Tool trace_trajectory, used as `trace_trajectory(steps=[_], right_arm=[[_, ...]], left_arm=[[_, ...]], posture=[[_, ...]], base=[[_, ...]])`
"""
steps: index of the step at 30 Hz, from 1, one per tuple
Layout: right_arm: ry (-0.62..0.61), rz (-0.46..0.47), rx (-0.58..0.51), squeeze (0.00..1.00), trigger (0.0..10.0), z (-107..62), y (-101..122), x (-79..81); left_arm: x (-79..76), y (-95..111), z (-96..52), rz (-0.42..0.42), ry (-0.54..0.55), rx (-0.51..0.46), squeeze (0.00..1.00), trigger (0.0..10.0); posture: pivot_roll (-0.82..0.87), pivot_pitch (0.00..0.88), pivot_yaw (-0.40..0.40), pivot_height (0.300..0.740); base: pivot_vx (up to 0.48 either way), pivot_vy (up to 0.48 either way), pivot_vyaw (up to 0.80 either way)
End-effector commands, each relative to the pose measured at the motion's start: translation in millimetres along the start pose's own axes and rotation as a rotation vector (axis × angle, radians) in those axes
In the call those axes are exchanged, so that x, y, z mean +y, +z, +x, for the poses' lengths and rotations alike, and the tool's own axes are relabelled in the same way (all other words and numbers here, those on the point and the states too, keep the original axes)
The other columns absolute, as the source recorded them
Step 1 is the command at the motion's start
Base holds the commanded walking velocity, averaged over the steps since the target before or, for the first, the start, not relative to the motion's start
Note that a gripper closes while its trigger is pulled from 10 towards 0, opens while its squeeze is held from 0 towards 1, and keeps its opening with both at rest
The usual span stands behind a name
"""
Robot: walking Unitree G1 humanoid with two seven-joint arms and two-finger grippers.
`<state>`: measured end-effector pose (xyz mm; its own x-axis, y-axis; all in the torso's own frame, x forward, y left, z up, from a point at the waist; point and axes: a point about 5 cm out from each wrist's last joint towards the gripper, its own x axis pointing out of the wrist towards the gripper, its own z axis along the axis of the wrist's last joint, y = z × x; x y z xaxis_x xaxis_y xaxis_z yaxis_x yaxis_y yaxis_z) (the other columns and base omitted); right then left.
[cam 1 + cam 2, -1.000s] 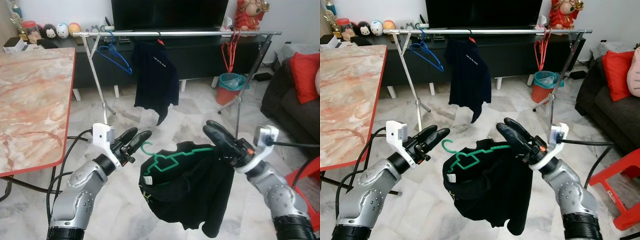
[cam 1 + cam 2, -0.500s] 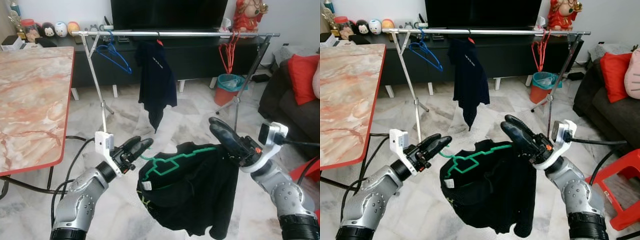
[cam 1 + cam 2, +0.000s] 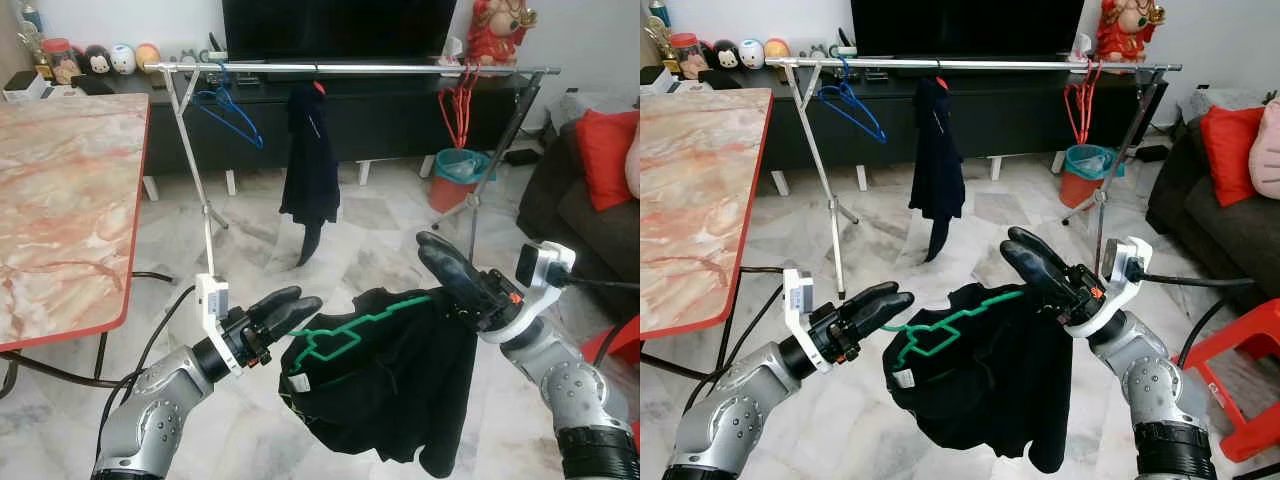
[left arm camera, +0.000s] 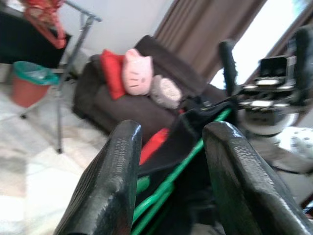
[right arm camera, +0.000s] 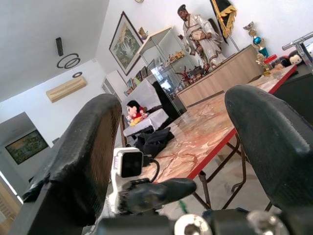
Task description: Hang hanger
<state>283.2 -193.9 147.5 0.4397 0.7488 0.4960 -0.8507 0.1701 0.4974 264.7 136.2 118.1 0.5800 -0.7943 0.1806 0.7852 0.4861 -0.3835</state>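
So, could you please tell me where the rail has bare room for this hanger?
The rail is bare between the hanging dark shirt and the red hangers, the widest gap. A shorter bare stretch lies between the blue hanger and the shirt. Both ends are crowded by hangers and the stand's legs.

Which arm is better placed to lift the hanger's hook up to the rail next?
Left, probably. The left gripper sits right at the green hanger's hook end, jaws open, while the right gripper already supports the far shoulder under the black garment.
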Motion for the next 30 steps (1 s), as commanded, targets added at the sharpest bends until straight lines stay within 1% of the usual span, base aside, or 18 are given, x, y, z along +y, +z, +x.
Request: trace_trajectory(steps=[1, 4, 6, 9, 13, 14, 17, 18, 19, 24, 26, 27, 30], right_arm=[[0.046, -0.043, -0.023, 0.00, 0.0, 4.9, 12, 6.2], [0.046, -0.040, -0.017, 0.00, 0.0, 4.6, 12, 6.5], [0.048, -0.038, -0.013, 0.00, 0.0, 4.4, 11, 6.8], [0.050, -0.036, -0.010, 0.00, 0.0, 5.0, 11, 7.0], [0.054, -0.031, 0.001, 0.00, 0.0, 6.3, 9, 6.9], [0.056, -0.031, 0.006, 0.00, 0.0, 6.5, 9, 7.0], [0.056, -0.031, 0.010, 0.00, 0.0, 5.1, 9, 7.3], [0.056, -0.031, 0.011, 0.00, 0.0, 4.6, 9, 7.5], [0.057, -0.028, 0.020, 0.00, 0.0, 3.5, 9, 7.8], [0.059, -0.024, 0.033, 0.00, 0.0, 1.7, 7, 8.4], [0.065, -0.025, 0.033, 0.00, 0.0, 3.7, 7, 8.1], [0.065, -0.025, 0.033, 0.00, 0.0, 3.7, 7, 8.1], [0.079, -0.025, 0.030, 0.00, 0.0, 8.3, 8, 7.6]], left_arm=[[10.3, -1, 0.5, 0.036, 0.089, 0.010, 0.00, 10.0], [18.5, 5, 2.7, 0.067, 0.160, -0.041, 0.00, 10.0], [18.0, 11, 4.3, 0.062, 0.155, -0.079, 0.00, 10.0], [16.9, 11, 4.1, 0.062, 0.128, -0.079, 0.00, 10.0], [11.8, 5, 0.7, 0.043, 0.027, -0.029, 0.00, 10.0], [8.7, 1, -2.1, 0.048, -0.027, 0.015, 0.00, 10.0], [4.2, -3, -7.1, 0.049, -0.097, 0.069, 0.00, 10.0], [3.7, -4, -8.0, 0.049, -0.106, 0.079, 0.00, 10.0], [5.2, -5, -9.5, 0.076, -0.105, 0.107, 0.00, 10.0], [8.0, -9, -9.8, 0.098, -0.112, 0.141, 0.00, 10.0], [9.7, -10, -5.1, 0.128, -0.114, 0.157, 0.00, 10.0], [9.7, -10, -5.1, 0.128, -0.114, 0.157, 0.00, 10.0], [15.5, -9, 2.5, 0.200, -0.074, 0.174, 0.00, 10.0]], posture=[[0.04, 0.000, -0.093, 0.740], [0.04, 0.000, -0.094, 0.740], [0.04, 0.000, -0.094, 0.740], [0.04, 0.000, -0.092, 0.740], [0.04, 0.000, -0.093, 0.740], [0.04, 0.000, -0.093, 0.740], [0.04, 0.000, -0.092, 0.740], [0.04, 0.000, -0.093, 0.740], [0.04, 0.000, -0.094, 0.740], [0.04, 0.000, -0.091, 0.740], [0.04, 0.000, -0.085, 0.740], [0.04, 0.000, -0.085, 0.740], [0.04, 0.000, -0.085, 0.740]], base=[[0.000, 0.000, 0.00], [0.000, 0.000, 0.00], [0.000, 0.000, 0.00], [0.000, 0.000, 0.00], [0.000, 0.000, 0.00], [0.000, 0.000, 0.00], [0.000, 0.000, 0.00], [0.000, 0.000, 0.00], [0.000, 0.000, 0.00], [0.000, 0.000, 0.00], [0.000, 0.000, 0.00], [0.000, 0.000, 0.00], [0.000, 0.000, 0.00]])
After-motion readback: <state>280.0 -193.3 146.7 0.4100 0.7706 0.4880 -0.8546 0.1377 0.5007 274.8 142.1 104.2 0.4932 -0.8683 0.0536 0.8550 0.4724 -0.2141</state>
